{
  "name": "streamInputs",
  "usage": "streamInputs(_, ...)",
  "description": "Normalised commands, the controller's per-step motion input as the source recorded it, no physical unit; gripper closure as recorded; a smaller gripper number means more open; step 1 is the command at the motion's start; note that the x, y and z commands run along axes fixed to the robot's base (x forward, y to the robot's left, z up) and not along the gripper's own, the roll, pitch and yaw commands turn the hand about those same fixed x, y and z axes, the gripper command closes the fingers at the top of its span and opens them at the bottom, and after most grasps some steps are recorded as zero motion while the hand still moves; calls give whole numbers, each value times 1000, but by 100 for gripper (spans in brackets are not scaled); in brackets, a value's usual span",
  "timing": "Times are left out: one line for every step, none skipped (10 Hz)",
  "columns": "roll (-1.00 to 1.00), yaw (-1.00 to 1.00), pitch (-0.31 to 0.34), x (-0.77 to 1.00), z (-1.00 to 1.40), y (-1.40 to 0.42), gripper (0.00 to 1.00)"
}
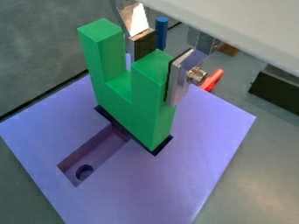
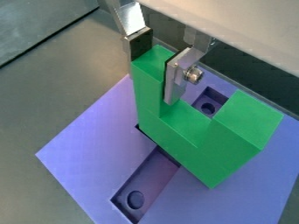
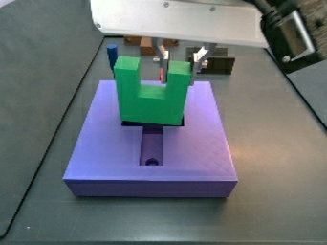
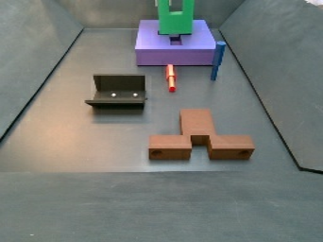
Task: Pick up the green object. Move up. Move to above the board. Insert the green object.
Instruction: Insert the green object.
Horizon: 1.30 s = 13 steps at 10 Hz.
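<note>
The pincer (image 2: 160,61) grips one prong of the green object (image 2: 198,131). The object stands upright, its base seated in the recess of the board (image 1: 187,166).

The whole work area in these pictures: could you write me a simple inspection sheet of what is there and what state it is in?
Surface: dark grey floor, walled on the sides.
Job's things: the green object stands upright, prongs up, its base in the recess of the purple board; two round holes of the board are uncovered.
Clutter: a brown block, a red peg, a thin blue peg, all on the floor apart from the board.
Grippers: the gripper is above the board, its silver fingers astride one prong of the green object.
Cables: a black one along the robot arm.
Surroundings: the dark fixture stands on the floor.
</note>
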Motion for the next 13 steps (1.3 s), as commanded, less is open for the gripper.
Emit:
streamInputs(-27, 129, -36, 69, -137, -40, 100)
streamInputs(-3, 189, -11, 166, -149, -74, 100)
streamInputs(0, 249, 0, 186, -131, -103, 100)
streamInputs(0, 217, 0, 77, -143, -106, 100)
streamInputs(0, 143, -10, 0, -149, -51, 100)
streamInputs(0, 106, -3, 0, -143, 0, 100)
streamInputs(0, 11, -4, 0, -109, 0, 100)
streamInputs(-9, 0, -26, -94, -57, 0, 100)
streamInputs(-14, 0, -46, -49, -206, 0, 100)
streamInputs(-16, -29, -123, -51, -440, 0, 100)
streamInputs(0, -9, -144, -20, -623, 0, 100)
streamInputs(13, 0, -140, 0, -766, 0, 100)
streamInputs(26, 0, -137, 0, -797, 11, 100)
